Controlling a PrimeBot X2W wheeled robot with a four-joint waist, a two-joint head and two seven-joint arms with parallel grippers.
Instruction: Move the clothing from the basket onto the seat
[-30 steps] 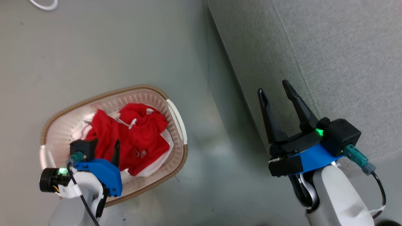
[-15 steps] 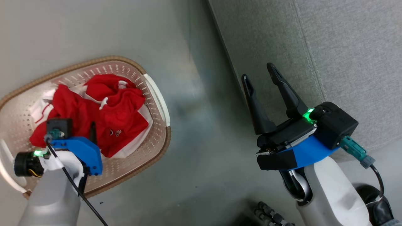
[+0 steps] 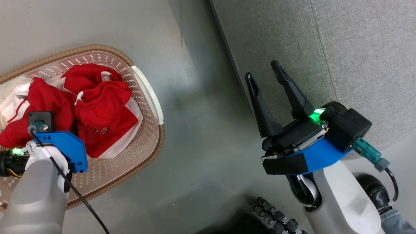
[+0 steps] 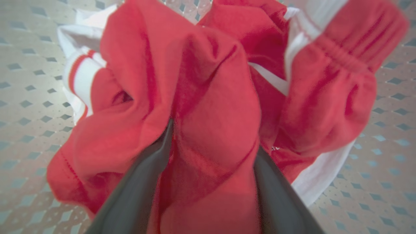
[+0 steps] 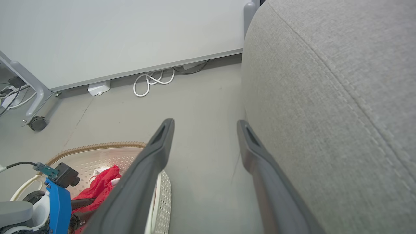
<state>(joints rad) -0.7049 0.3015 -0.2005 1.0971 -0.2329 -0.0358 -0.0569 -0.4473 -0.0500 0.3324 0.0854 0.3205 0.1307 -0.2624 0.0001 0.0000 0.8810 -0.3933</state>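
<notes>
The cream basket (image 3: pixel 147 87) with its brown rim stands on the floor at the left, and the red clothing (image 3: pixel 100 110) with white trim lies heaped inside it. My left gripper (image 4: pixel 214 136) is down in the heap. Its dark fingers (image 4: pixel 152 169) stand open, with a fold of red clothing (image 4: pixel 211 97) bulging between them. My right gripper (image 3: pixel 261 70) hovers open and empty beside the front edge of the grey seat (image 3: pixel 357 48). In the right wrist view, that gripper (image 5: pixel 204 123) has the seat (image 5: pixel 325 81) at its right, and the basket (image 5: pixel 97 147) at the lower left.
Bare grey floor (image 3: pixel 201 130) runs between the basket and the seat. A black ribbed hose (image 3: pixel 276 217) lies at the bottom edge. By the far wall are a coiled white cable (image 5: pixel 152 83), a small white box (image 5: pixel 97 87) and a frame's caster wheel (image 5: pixel 37 123).
The head camera has come down closer, so the basket sits further left and higher in the picture. My left gripper has sunk into the clothing, hiding its finger. The right gripper stays open.
</notes>
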